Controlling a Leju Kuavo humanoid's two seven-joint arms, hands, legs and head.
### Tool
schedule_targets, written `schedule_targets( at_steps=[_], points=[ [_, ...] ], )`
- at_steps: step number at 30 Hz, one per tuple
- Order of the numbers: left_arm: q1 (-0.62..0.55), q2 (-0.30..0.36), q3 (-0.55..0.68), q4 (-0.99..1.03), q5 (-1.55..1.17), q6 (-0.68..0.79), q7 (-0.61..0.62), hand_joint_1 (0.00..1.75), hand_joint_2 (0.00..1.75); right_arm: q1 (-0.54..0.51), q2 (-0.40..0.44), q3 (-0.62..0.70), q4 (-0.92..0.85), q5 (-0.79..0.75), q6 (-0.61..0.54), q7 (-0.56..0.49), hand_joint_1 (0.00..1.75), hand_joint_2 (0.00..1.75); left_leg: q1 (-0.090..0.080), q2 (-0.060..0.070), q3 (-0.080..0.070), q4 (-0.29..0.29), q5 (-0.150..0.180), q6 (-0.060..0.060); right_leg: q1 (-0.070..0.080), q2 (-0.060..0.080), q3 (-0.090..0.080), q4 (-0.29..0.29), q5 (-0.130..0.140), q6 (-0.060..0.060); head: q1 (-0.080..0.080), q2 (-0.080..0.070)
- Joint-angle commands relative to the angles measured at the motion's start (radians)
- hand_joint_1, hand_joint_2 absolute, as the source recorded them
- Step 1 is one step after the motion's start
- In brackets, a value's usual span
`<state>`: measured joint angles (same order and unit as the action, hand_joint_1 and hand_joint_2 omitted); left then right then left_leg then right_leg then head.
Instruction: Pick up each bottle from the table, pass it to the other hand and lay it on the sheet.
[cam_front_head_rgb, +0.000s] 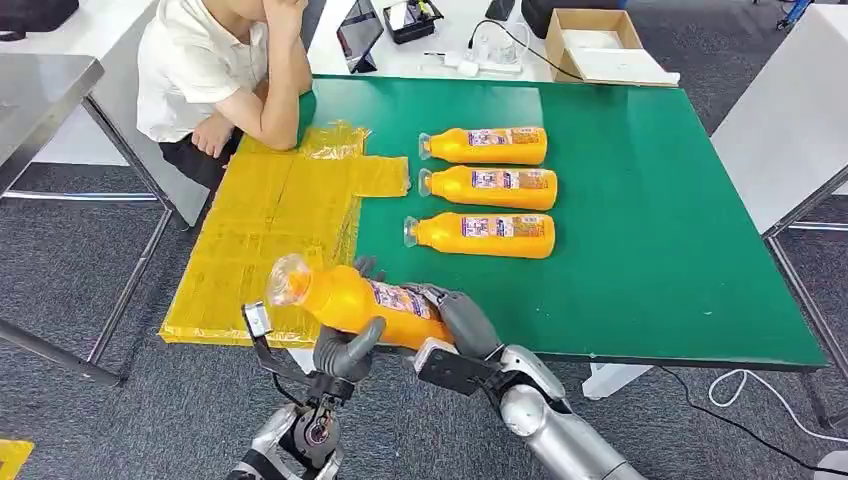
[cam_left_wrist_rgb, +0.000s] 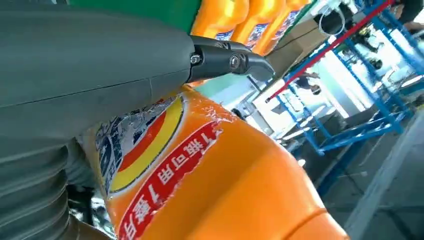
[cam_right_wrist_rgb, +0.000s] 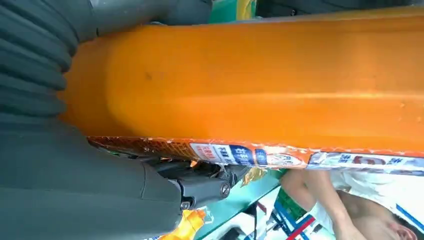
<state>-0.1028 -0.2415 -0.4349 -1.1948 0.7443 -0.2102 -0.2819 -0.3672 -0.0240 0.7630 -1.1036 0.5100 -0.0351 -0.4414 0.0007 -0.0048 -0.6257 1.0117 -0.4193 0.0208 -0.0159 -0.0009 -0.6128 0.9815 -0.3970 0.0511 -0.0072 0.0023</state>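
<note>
Your right hand is wrapped round the base end of the held bottle, fingers closed on its labelled body; in the head view you see them curl over the far side. Your left hand sits under the bottle's mid-section, thumb up against the orange plastic, so both hands grip it at once. The bottle is in the air at the table's near edge, tilted, cap end toward the yellow sheet, over the sheet's near-right corner.

Hard to read: how many left fingers are really closed. The bottle hides them in the head view, and in the left wrist view the grey thumb and a dark finger lie across the label, the rest cut off. The right wrist view gives you a close orange wall w/ the label strip along it and a dark finger under it; contact looks firm.

The head view alone gives you layout: three more bottles lie in a row on the green table, caps toward the sheet, well apart from your hands. A person sits at the far-left corner, elbow on the table edge. A cardboard box stands beyond the table.
</note>
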Motion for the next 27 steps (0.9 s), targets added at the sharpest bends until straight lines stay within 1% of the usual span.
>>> schedule_targets(
  at_steps=[1, 2, 3, 4, 5, 6, 7, 8, 9, 11, 12, 14, 15, 17, 18, 21, 23, 24, 25, 26, 27],
  points=[
    [-0.030, -0.010, 0.040, -0.045, -0.001, 0.083, -0.048, 1.75, 1.75, 0.015, 0.020, 0.084, 0.037, -0.018, -0.013, -0.011, 0.68, 1.75, 0.001, 0.001, 0.009, 0.000, -0.004, -0.002, 0.002, 0.000, 0.009, 0.000, -0.004, -0.004, 0.000, 0.000],
    [-0.026, -0.013, 0.047, -0.051, -0.007, 0.102, -0.064, 1.75, 1.75, 0.017, 0.021, 0.085, 0.042, -0.020, -0.016, -0.008, 0.03, 1.75, 0.001, 0.000, 0.004, -0.001, -0.002, -0.001, 0.001, 0.000, 0.004, -0.001, -0.002, -0.002, 0.000, 0.000],
    [-0.025, -0.015, 0.049, -0.054, -0.009, 0.110, -0.071, 1.75, 1.75, 0.019, 0.023, 0.084, 0.045, -0.023, -0.016, -0.007, 0.00, 1.75, 0.001, 0.000, 0.006, -0.001, -0.002, -0.001, 0.001, 0.000, 0.006, -0.001, -0.002, -0.002, 0.000, 0.000],
    [-0.024, -0.013, 0.049, -0.062, -0.016, 0.120, -0.079, 1.75, 1.75, 0.019, 0.025, 0.086, 0.053, -0.029, -0.013, -0.004, 0.00, 1.75, 0.001, 0.000, 0.004, -0.001, -0.001, -0.001, 0.001, -0.001, 0.004, -0.001, -0.001, -0.002, 0.000, 0.000],
    [-0.024, -0.013, 0.049, -0.062, -0.016, 0.120, -0.079, 1.75, 1.75, 0.019, 0.025, 0.086, 0.053, -0.029, -0.013, -0.004, 0.00, 1.75, 0.001, 0.000, 0.006, -0.001, -0.002, -0.002, 0.001, 0.000, 0.006, -0.001, -0.002, -0.002, 0.000, 0.000],
    [-0.024, -0.013, 0.049, -0.062, -0.016, 0.120, -0.079, 1.75, 1.75, 0.019, 0.025, 0.086, 0.053, -0.029, -0.013, -0.004, 0.00, 1.75, 0.001, 0.000, 0.004, -0.001, -0.001, -0.001, 0.001, 0.000, 0.003, -0.001, -0.001, -0.002, 0.000, 0.000],
    [-0.024, -0.013, 0.049, -0.062, -0.016, 0.120, -0.079, 1.75, 1.75, 0.019, 0.025, 0.086, 0.053, -0.029, -0.013, -0.004, 0.00, 1.75, 0.001, 0.001, 0.006, -0.001, -0.002, -0.002, 0.001, 0.000, 0.006, -0.001, -0.002, -0.003, 0.000, 0.000],
    [-0.024, -0.013, 0.049, -0.062, -0.016, 0.120, -0.079, 1.75, 1.75, 0.019, 0.025, 0.086, 0.053, -0.029, -0.013, -0.004, 0.00, 1.75, 0.001, 0.000, 0.004, -0.001, -0.002, -0.001, 0.001, 0.000, 0.004, -0.001, -0.001, -0.002, 0.000, 0.000],
    [-0.024, -0.013, 0.049, -0.062, -0.016, 0.120, -0.079, 1.75, 1.75, 0.019, 0.025, 0.086, 0.053, -0.029, -0.013, -0.004, 0.00, 1.75, 0.001, 0.001, 0.005, 0.000, -0.003, -0.002, 0.001, 0.001, 0.005, 0.000, -0.002, -0.003, -0.001, 0.000],
    [-0.024, -0.013, 0.049, -0.062, -0.016, 0.120, -0.079, 1.75, 1.75, 0.019, 0.025, 0.086, 0.053, -0.029, -0.013, -0.004, 0.00, 1.75, 0.001, 0.000, 0.002, -0.001, -0.001, -0.001, 0.001, 0.000, 0.002, -0.001, -0.001, -0.001, 0.000, 0.000],
    [-0.024, -0.013, 0.049, -0.062, -0.016, 0.120, -0.079, 1.75, 1.75, 0.019, 0.025, 0.086, 0.053, -0.029, -0.013, -0.004, 0.00, 1.75, 0.001, 0.000, 0.005, -0.001, -0.002, -0.001, 0.001, 0.000, 0.005, -0.001, -0.002, -0.002, 0.000, 0.000],
    [-0.024, -0.013, 0.049, -0.062, -0.016, 0.120, -0.079, 1.75, 1.75, 0.019, 0.025, 0.086, 0.053, -0.029, -0.013, -0.004, 0.00, 1.75, 0.000, 0.000, 0.001, -0.001, -0.001, -0.001, 0.000, 0.000, 0.001, -0.001, -0.001, -0.001, 0.000, 0.000],
    [-0.025, -0.012, 0.050, -0.062, -0.016, 0.120, -0.079, 1.75, 1.75, 0.018, 0.025, 0.086, 0.055, -0.029, -0.012, -0.003, 0.00, 1.75, 0.001, 0.000, 0.004, -0.001, -0.002, -0.001, 0.001, 0.000, 0.004, 0.000, -0.002, -0.002, 0.000, 0.000],
    [-0.024, -0.010, 0.051, -0.071, -0.020, 0.116, -0.086, 1.75, 1.75, 0.014, 0.030, 0.089, 0.071, -0.032, -0.008, 0.004, 0.00, 1.75, 0.001, 0.000, 0.005, -0.001, -0.002, -0.001, 0.001, 0.000, 0.005, -0.001, -0.002, -0.002, 0.000, 0.000],
    [-0.022, -0.007, 0.048, -0.078, -0.026, 0.110, -0.091, 1.75, 1.75, 0.014, 0.031, 0.088, 0.075, -0.034, -0.008, 0.006, 0.00, 1.75, 0.001, 0.000, 0.003, -0.001, -0.001, -0.001, 0.001, 0.000, 0.003, -0.001, -0.001, -0.002, 0.000, 0.000],
    [-0.015, -0.007, 0.050, -0.090, -0.029, 0.104, -0.096, 1.75, 1.75, 0.015, 0.033, 0.088, 0.080, -0.036, -0.009, 0.009, 0.00, 1.75, 0.001, 0.000, 0.006, -0.001, -0.003, -0.001, 0.001, 0.000, 0.006, 0.000, -0.003, -0.003, 0.000, 0.000],
    [-0.005, -0.005, 0.051, -0.101, -0.035, 0.099, -0.096, 1.75, 1.75, 0.021, 0.037, 0.079, 0.083, -0.035, -0.021, 0.023, 0.00, 1.75, 0.001, 0.000, 0.004, -0.001, -0.001, -0.001, 0.001, 0.000, 0.003, -0.001, -0.001, -0.002, 0.000, 0.000],
    [0.003, -0.003, 0.050, -0.108, -0.038, 0.096, -0.095, 1.75, 1.75, 0.027, 0.037, 0.077, 0.079, -0.035, -0.027, 0.026, 0.00, 1.75, 0.001, 0.001, 0.010, -0.001, -0.004, -0.002, 0.002, 0.001, 0.010, -0.001, -0.004, -0.004, 0.000, 0.000],
    [0.007, -0.002, 0.050, -0.111, -0.039, 0.093, -0.095, 1.75, 1.75, 0.031, 0.039, 0.074, 0.077, -0.034, -0.032, 0.028, 0.00, 1.75, 0.002, 0.001, 0.011, 0.000, -0.005, -0.003, 0.002, 0.001, 0.010, 0.000, -0.005, -0.004, 0.000, 0.000],
    [0.012, -0.002, 0.051, -0.114, -0.039, 0.092, -0.095, 1.75, 1.75, 0.036, 0.040, 0.071, 0.074, -0.035, -0.038, 0.030, 0.00, 1.75, 0.001, 0.000, 0.004, -0.001, -0.001, -0.001, 0.001, 0.000, 0.004, -0.001, -0.001, -0.002, 0.000, 0.000],
    [0.017, -0.002, 0.052, -0.117, -0.040, 0.089, -0.094, 1.75, 1.75, 0.041, 0.041, 0.067, 0.071, -0.035, -0.042, 0.033, 0.00, 1.75, 0.001, 0.001, 0.005, -0.001, -0.002, -0.001, 0.001, 0.000, 0.005, -0.001, -0.002, -0.002, 0.000, 0.000]
  ],
)
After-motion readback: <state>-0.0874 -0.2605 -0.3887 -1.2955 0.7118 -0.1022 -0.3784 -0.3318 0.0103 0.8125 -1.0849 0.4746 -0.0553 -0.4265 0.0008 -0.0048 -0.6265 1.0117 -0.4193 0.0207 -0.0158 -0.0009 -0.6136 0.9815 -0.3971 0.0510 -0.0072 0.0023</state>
